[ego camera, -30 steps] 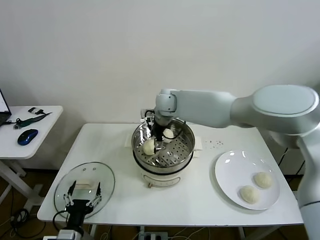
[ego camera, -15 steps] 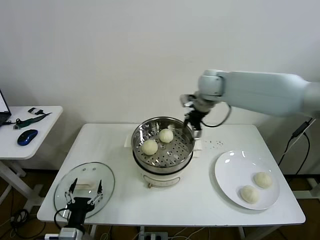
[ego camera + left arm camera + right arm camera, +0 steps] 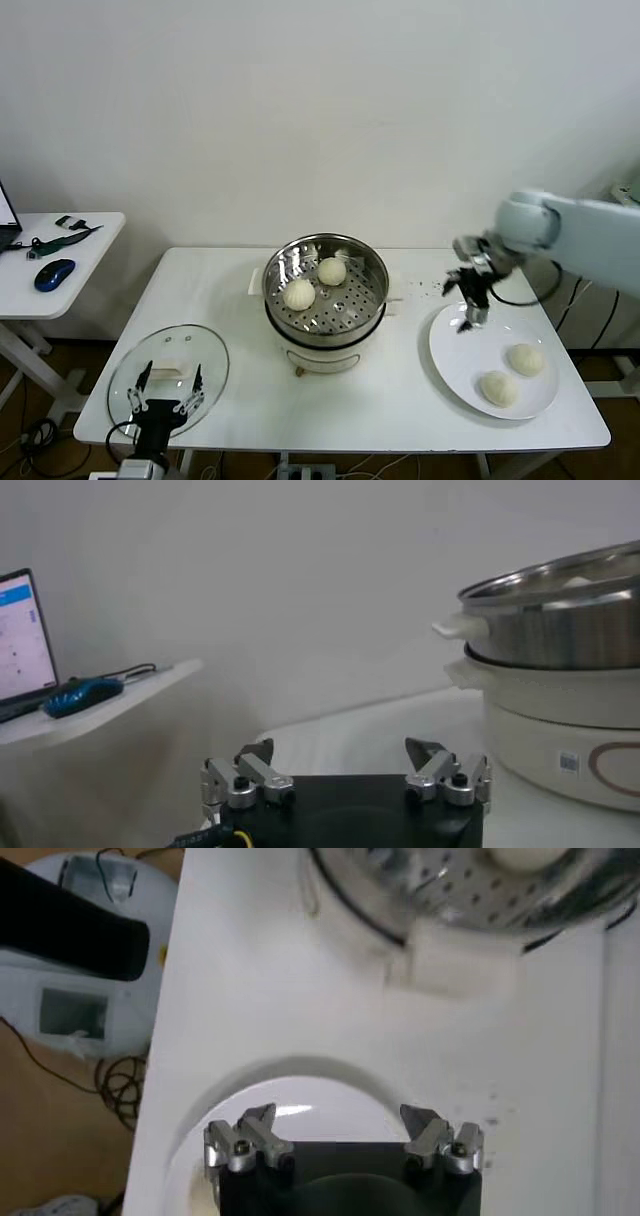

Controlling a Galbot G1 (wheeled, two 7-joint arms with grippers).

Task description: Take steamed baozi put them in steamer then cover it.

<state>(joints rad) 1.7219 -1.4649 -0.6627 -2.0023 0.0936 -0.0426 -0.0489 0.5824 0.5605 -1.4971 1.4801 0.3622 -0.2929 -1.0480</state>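
Note:
The steel steamer (image 3: 325, 300) stands mid-table on its white pot base, and two steamed baozi (image 3: 299, 293) (image 3: 332, 271) lie on its perforated floor. Two more baozi (image 3: 525, 359) (image 3: 499, 388) rest on the white plate (image 3: 462, 350) at the right. My right gripper (image 3: 468, 316) hangs open and empty over the plate's far-left rim, fingers pointing down. In the right wrist view that gripper (image 3: 340, 1118) spreads wide above the plate (image 3: 290, 1083), the steamer (image 3: 450, 898) beyond. The glass cover (image 3: 205, 350) lies at the front left. My left gripper (image 3: 165, 400) sits parked and open over it.
White handles stick out from the steamer's sides. A side table (image 3: 85, 235) at the far left carries a blue mouse (image 3: 55, 273) and cables. In the left wrist view the steamer (image 3: 560, 620) rises to one side and a laptop (image 3: 20, 645) stands far off.
My right arm has lifted out of the steamer and swung right to the plate, leaving a second baozi in the basket. The left arm has stayed put.

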